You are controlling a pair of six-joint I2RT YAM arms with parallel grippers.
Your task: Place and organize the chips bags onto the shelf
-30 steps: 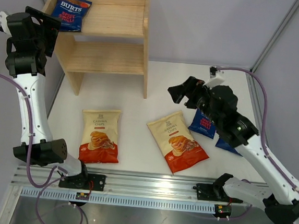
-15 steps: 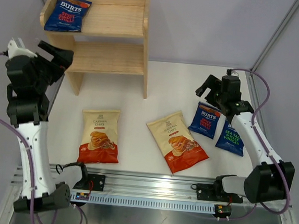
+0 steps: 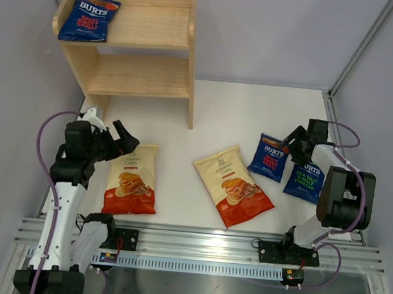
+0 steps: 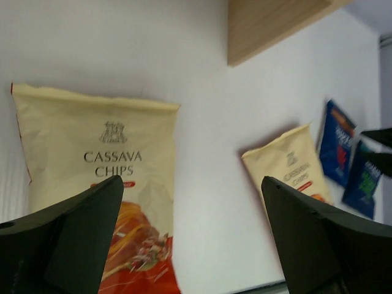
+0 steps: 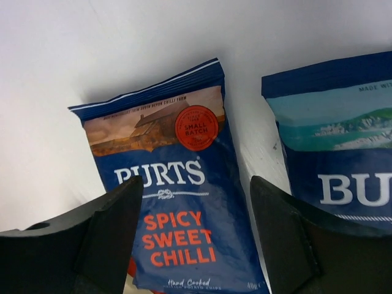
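Note:
One dark blue BURTS bag [image 3: 89, 17] lies on the top left of the wooden shelf [image 3: 147, 77]. Two cream cassava bags lie flat on the table, one at the left [image 3: 132, 179] [image 4: 92, 177] and one in the middle [image 3: 233, 184] [image 4: 291, 168]. A blue spicy chilli bag [image 3: 269, 157] [image 5: 177, 202] and a green-topped blue bag [image 3: 302, 181] [image 5: 343, 153] lie at the right. My left gripper [image 3: 124, 143] [image 4: 191, 202] is open and empty over the left cream bag's upper edge. My right gripper [image 3: 295, 138] [image 5: 196, 184] is open and empty just above the spicy chilli bag.
The shelf's lower tier [image 3: 141, 73] holds nothing. A shelf side panel [image 4: 275, 24] shows at the top of the left wrist view. Grey walls close in the table on the left and right. A metal rail [image 3: 194, 246] runs along the near edge.
My left arm has dropped from beside the shelf down to the left cream bag. My right gripper has swung right and lowered over the blue bags. No bag has moved.

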